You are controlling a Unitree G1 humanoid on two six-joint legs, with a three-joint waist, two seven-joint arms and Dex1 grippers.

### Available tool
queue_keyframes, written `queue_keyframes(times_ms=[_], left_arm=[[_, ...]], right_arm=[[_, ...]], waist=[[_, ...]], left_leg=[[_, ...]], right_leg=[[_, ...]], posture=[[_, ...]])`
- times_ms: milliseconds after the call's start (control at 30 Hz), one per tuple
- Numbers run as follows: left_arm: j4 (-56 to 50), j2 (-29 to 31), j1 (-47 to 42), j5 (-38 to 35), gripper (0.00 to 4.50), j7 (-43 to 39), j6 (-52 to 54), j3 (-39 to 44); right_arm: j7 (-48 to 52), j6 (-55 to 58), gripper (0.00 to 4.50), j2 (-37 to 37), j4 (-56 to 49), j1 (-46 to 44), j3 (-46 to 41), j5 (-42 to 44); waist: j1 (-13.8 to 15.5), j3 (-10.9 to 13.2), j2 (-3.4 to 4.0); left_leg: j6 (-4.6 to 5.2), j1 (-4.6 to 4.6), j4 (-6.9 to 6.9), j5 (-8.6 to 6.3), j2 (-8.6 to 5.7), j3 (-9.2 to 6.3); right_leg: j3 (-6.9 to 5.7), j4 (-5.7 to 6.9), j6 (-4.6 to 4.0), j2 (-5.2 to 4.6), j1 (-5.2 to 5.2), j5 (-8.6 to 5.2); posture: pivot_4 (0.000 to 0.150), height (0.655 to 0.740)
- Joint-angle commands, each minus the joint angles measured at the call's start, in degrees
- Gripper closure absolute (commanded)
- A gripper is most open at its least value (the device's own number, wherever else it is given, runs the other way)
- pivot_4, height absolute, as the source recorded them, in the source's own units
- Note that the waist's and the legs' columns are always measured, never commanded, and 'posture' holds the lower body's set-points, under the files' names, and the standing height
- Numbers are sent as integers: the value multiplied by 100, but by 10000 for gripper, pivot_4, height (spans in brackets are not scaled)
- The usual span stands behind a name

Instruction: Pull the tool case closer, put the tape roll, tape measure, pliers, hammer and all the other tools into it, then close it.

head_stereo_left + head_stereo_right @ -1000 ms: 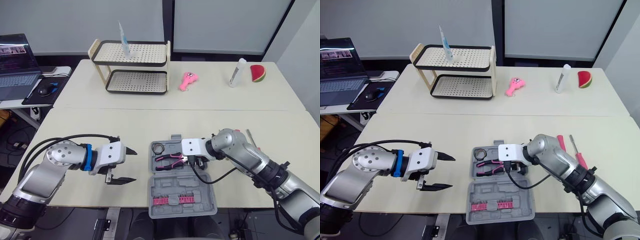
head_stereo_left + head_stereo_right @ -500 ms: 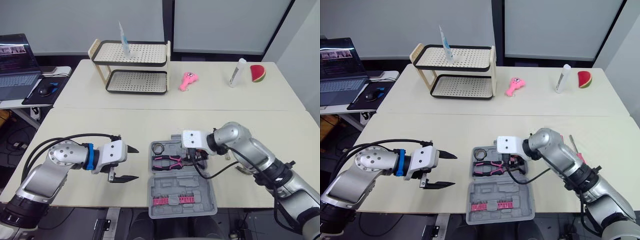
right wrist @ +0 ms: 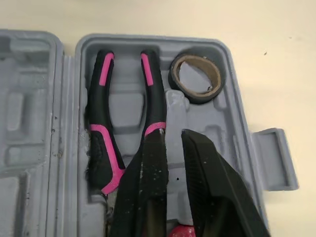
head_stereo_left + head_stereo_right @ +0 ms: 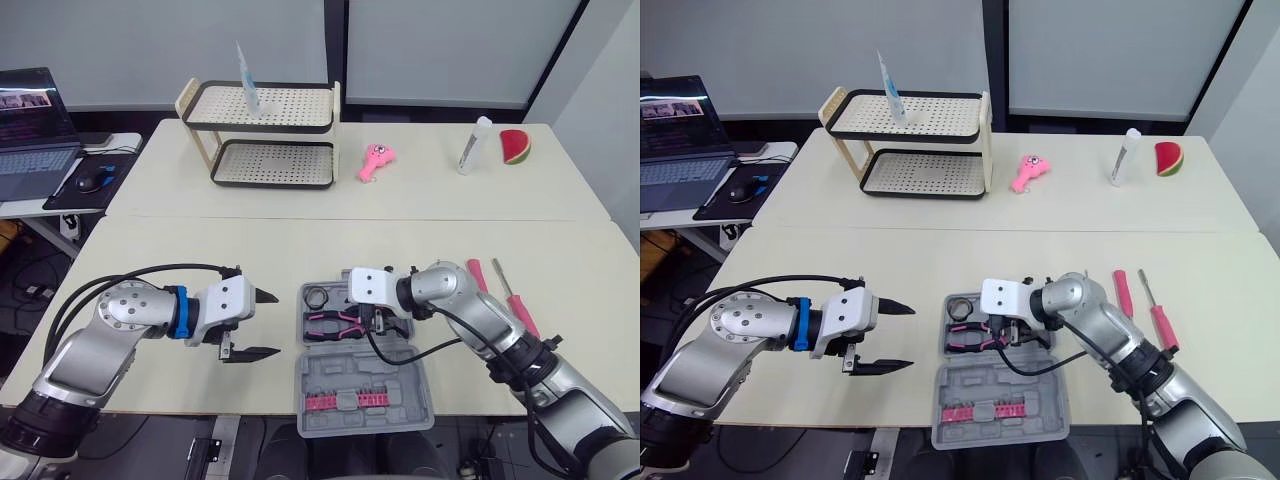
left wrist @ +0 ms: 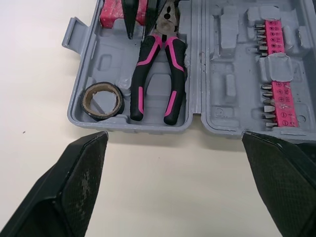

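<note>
I read no word, brand or number on the case [image 4: 352,372]; the laptop [image 4: 30,100] screen's lines are too small to make out.

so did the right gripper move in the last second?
Yes. The right gripper shifted slightly to the robot's left over the tool case, ending beside the pliers.

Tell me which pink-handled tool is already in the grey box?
The pliers, lying in the tool case next to the tape roll. The two pink screwdrivers lie outside it on the table.
</note>
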Motion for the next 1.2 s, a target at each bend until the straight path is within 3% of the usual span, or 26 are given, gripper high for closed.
queue_keyframes(times_ms=[33,433,633,867,967,1200], left_arm=[[-176,-8,2,-52,0,47,7,138],[-283,-10,268,-72,0,237,87,266],[-170,-85,561,-120,0,454,38,557],[-34,-530,1033,-384,0,679,-255,993],[158,-545,1295,-262,6063,572,-544,972],[819,-777,1351,340,28149,570,-1214,348]], right_arm=[[-62,-262,44813,69,160,-32,95,-172],[-87,-472,44813,90,492,196,81,-336],[-296,-853,44813,177,-482,560,-948,439],[421,-954,44813,-1050,-1713,1561,-2454,1641],[695,-1092,45000,-1725,-1776,2136,-2972,1860],[777,-1724,45000,-2590,-1212,3103,-3165,1487]], waist=[[0,0,0],[6,-8,-2],[6,-5,0],[63,-7,-3],[49,-7,-3],[38,-7,-3]], left_leg=[[0,0,0,0,0,0],[0,7,1,0,0,-1],[0,1,-1,0,1,-1],[1,1,-1,-1,-2,-8],[1,3,0,-1,-1,-3],[2,9,-3,-1,4,3]], right_leg=[[0,0,0,0,0,0],[-1,1,0,0,6,0],[1,1,0,-1,1,0],[-5,-7,0,-12,15,0],[0,-12,0,-14,20,0],[4,-12,0,-10,23,0]], posture=[[1500,7290],[1500,7290],[1500,7290],[1500,7290],[1500,7290],[1500,7290]])
